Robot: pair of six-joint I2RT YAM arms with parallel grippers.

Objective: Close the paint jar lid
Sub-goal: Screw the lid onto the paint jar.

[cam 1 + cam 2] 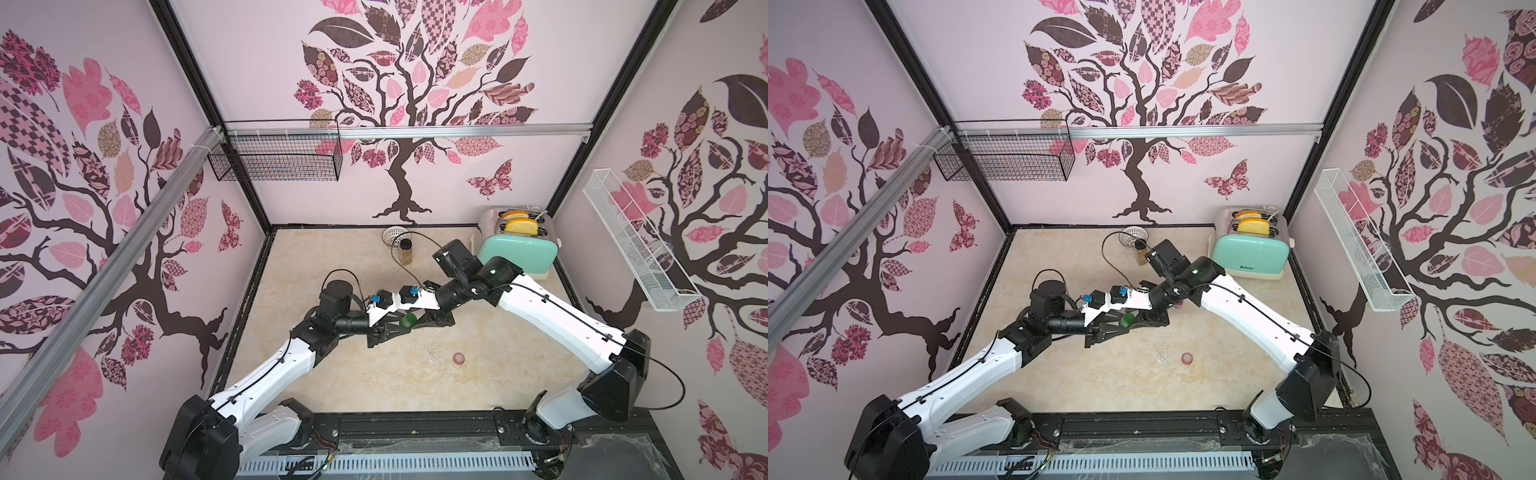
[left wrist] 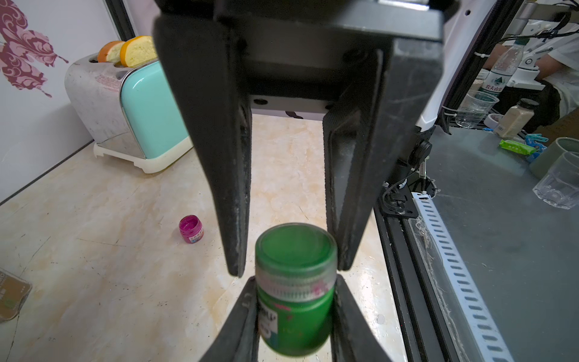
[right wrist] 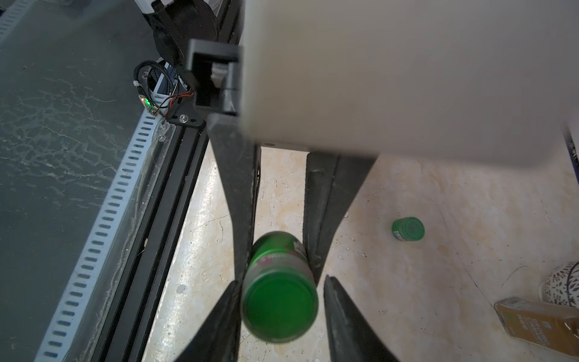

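Observation:
The green paint jar (image 1: 409,319) (image 1: 1127,319) hangs above the middle of the table between my two grippers. My left gripper (image 2: 294,282) is shut on the jar's green body (image 2: 294,326). The ribbed, translucent lid (image 2: 296,250) (image 3: 279,307) sits on the jar's mouth and faces the right wrist. My right gripper (image 3: 280,282) straddles this lid from the opposite side. One of its fingers (image 3: 225,310) touches the lid, while a narrow gap shows beside the other, so it stands open. In both top views the arms hide most of the jar.
An open magenta paint jar (image 1: 459,358) (image 2: 190,228) stands on the table nearer the front. A second green jar (image 3: 408,229) stands behind the left arm. A mint toaster (image 1: 517,249) fills the back right corner, with a spice bottle (image 1: 406,251) and a small white basket (image 1: 394,236) at the back.

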